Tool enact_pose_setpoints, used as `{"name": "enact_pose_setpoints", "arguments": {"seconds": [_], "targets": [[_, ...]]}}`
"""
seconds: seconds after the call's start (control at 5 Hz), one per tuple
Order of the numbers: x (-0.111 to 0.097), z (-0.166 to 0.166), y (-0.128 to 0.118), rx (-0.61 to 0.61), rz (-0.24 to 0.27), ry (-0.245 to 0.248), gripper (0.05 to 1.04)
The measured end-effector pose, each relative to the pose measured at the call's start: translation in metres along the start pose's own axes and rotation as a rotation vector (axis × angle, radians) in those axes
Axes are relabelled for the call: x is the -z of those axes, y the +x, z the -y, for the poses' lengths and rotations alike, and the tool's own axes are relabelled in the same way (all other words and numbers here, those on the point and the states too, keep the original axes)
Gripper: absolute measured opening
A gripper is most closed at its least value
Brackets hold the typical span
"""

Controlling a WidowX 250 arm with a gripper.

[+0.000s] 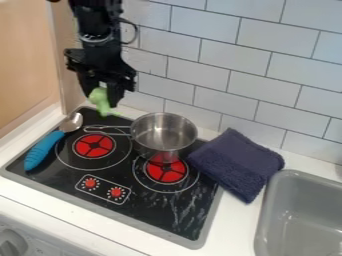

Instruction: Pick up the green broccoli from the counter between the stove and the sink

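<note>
Green toy (102, 103) is pinched in the gripper (101, 97) at 10 o'clock, jaws closed around it, probably for a steady hold. We've got a metal saucepan (164, 136) near 12 on the black cooktop (73, 206), spoon (45, 149) at 9, navy towel (237, 162) at 3, tiled wall (230, 55) behind.

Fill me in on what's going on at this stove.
The black two-finger gripper has a small light-green object between its fingers, above the back-left corner of the black cooktop. A metal saucepan sits partly over the right burner, its handle pointing left. A blue-handled spoon lies along the cooktop's left side, and a navy cloth rests at its right edge, next to the gray sink.
</note>
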State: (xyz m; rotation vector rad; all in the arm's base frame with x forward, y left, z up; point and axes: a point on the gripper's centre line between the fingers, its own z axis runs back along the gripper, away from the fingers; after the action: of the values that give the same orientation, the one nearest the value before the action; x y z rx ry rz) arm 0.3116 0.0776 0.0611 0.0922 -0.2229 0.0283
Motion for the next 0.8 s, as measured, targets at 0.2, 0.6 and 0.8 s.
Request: {"name": "enact_pose_setpoints", "arguments": {"seconds": [0.2, 0.6, 0.8], "targets": [[0.011, -0.006, 0.002, -0.017, -0.024, -0.001, 0.504], [0.04, -0.021, 0.014, -0.052, -0.065, 0.009, 0.504], [0.053, -0.024, 0.027, -0.063, -0.075, 0.014, 0.504]]}}
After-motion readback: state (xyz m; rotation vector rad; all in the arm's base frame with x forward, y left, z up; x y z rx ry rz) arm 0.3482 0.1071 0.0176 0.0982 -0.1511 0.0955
